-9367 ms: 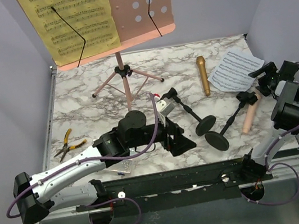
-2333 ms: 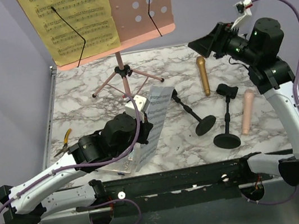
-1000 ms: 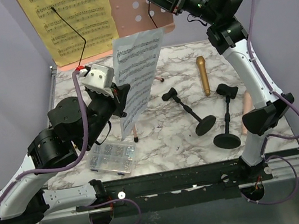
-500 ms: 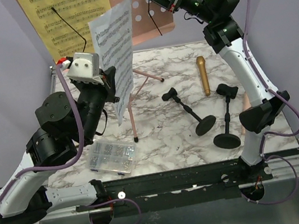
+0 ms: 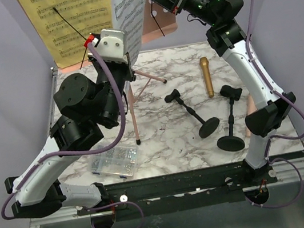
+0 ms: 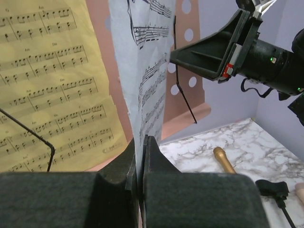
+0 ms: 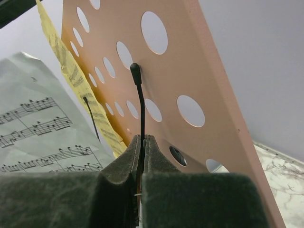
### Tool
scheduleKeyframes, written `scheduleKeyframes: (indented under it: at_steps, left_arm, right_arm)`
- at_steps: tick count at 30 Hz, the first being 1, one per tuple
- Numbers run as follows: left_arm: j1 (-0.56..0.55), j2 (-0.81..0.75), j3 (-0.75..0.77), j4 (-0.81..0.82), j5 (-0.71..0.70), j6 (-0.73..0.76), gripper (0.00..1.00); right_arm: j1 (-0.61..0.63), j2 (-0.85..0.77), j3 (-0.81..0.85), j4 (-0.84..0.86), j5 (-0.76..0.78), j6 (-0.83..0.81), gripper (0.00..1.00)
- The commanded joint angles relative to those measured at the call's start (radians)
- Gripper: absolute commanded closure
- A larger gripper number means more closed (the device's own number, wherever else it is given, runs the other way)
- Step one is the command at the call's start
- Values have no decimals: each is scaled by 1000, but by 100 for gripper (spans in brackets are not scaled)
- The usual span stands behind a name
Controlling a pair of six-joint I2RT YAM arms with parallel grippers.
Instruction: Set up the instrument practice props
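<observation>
**White sheet-music page** (image 5: 131, 10): a thin, pale sheet printed with black staves, slightly bowed along its length. It is held upright in front of the pink perforated tripod-legged music rack (image 5: 169, 23), just right of the yellow sheet-music page (image 5: 74, 22) that lies on the rack's desk. The long axis is near vertical, and the upper edge runs out of the top of the overhead view. The left side edge sits in the left gripper (image 6: 141, 159), whose fingers are pressed together on it. The printed face is turned toward the right arm, so the left wrist view meets the sheet almost edge-on, while the right wrist view shows its staves. Whether the sheet touches the rack cannot be told. The right gripper (image 7: 141, 142) pinches the rack's black wire page-holder (image 7: 140, 99), which rises from between the pads in front of the perforated plate. On the marbled tabletop (image 5: 166, 129) the gold microphone (image 5: 206, 76) lies lengthwise, front to back. Near it are two black round-based mic holders, both lying (image 5: 189, 108).
</observation>
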Motion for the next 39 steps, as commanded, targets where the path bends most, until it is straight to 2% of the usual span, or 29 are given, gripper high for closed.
scheduleKeyframes:
  at_steps: [1, 17, 21, 30, 39]
  left_arm:
    - [35, 43, 60, 129, 11, 138, 100]
    - [267, 192, 241, 142, 113, 36, 100]
    - [317, 206, 255, 142, 182, 3, 100]
    - [392, 277, 316, 141, 278, -44, 100]
    - [441, 328, 340, 148, 378, -153, 100]
  right_arm:
    - [5, -44, -37, 42, -15, -49, 99]
    - [6, -70, -54, 86, -23, -56, 99]
    - [5, -65, -46, 88, -34, -57, 99]
    - [5, -70, -49, 121, -56, -66, 99]
    - [5, -61, -25, 116, -63, -68, 99]
